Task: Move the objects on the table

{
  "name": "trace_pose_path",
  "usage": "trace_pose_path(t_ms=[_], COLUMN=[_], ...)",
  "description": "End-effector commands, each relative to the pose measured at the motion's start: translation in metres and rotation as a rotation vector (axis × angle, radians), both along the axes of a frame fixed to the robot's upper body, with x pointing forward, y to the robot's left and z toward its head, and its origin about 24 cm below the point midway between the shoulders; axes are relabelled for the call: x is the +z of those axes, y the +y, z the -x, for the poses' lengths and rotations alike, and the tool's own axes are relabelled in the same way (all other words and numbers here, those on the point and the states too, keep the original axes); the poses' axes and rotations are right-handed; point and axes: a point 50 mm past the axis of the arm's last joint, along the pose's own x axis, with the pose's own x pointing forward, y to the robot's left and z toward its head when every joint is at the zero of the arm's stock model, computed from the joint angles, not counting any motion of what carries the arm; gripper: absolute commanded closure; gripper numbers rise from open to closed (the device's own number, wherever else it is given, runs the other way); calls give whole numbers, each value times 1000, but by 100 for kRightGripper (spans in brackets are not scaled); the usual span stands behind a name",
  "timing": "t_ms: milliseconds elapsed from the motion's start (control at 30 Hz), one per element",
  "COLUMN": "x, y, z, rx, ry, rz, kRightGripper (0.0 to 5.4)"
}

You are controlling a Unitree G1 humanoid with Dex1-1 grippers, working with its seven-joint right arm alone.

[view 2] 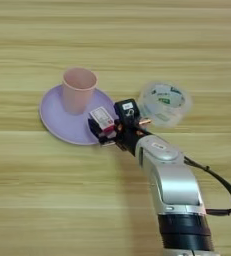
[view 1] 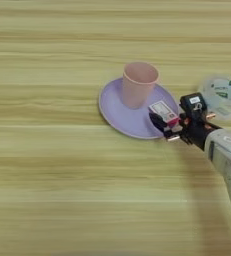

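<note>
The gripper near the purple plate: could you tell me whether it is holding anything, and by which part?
The gripper is open and holds nothing; the small red-and-white flat box rests on the right rim of the purple plate, beside the pink cup.

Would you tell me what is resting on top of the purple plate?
The pink cup stands upright on the purple plate. The red-and-white box rests on its right rim; contact underneath is hidden.

The cup [view 2: 78, 90] hides part of the plate [view 2: 54, 117]; print on the clear lid [view 2: 164, 102] is unreadable.
</note>
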Motion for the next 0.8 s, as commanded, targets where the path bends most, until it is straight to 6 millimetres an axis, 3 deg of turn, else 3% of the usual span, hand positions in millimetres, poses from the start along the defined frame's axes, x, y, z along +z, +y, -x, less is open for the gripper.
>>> trace_pose_path(t_ms=[33, 400, 800], x=[35, 45, 65], y=[-5, -16, -53], z=[-7, -5, 13], rx=[-5, -48, -173], ry=[-160, -194, -247], rz=[45, 58, 136], kRightGripper=[4, 4, 4])
